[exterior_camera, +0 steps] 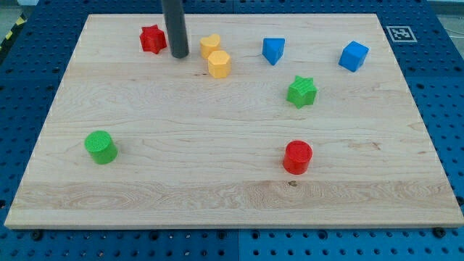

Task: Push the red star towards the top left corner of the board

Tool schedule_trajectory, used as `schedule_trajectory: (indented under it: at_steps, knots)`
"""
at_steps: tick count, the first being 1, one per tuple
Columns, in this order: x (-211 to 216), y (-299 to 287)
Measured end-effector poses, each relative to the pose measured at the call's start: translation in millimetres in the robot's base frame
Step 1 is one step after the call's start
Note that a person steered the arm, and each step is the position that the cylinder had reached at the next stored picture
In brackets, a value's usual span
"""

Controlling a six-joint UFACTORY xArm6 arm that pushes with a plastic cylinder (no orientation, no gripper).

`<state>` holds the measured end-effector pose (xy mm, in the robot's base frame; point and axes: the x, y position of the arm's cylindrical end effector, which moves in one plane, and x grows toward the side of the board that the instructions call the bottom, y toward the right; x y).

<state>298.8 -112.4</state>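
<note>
The red star point(152, 38) lies near the view's top left part of the wooden board point(145, 188). My tip point(179, 55) stands just to the right of the red star and slightly below it, a small gap apart. The rod rises out of the view's top. Two yellow blocks sit right of the tip: a yellow block point(210, 45) and a yellow hexagon-like block point(219, 64) just below it.
A blue block point(272, 50) and a blue cube point(353, 56) lie at the view's top right. A green star point(301, 91) sits right of centre. A green cylinder point(100, 147) is at lower left, a red cylinder point(297, 157) at lower right.
</note>
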Motion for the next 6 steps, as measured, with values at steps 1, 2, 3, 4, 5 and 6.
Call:
schedule_trajectory:
  at_steps: [1,2,3,4,5,6]
  knots:
    - [-23,-27]
    - [-28,-45]
    - [-29,-44]
    - [5,-36]
    - [33,-27]
    - [50,-28]
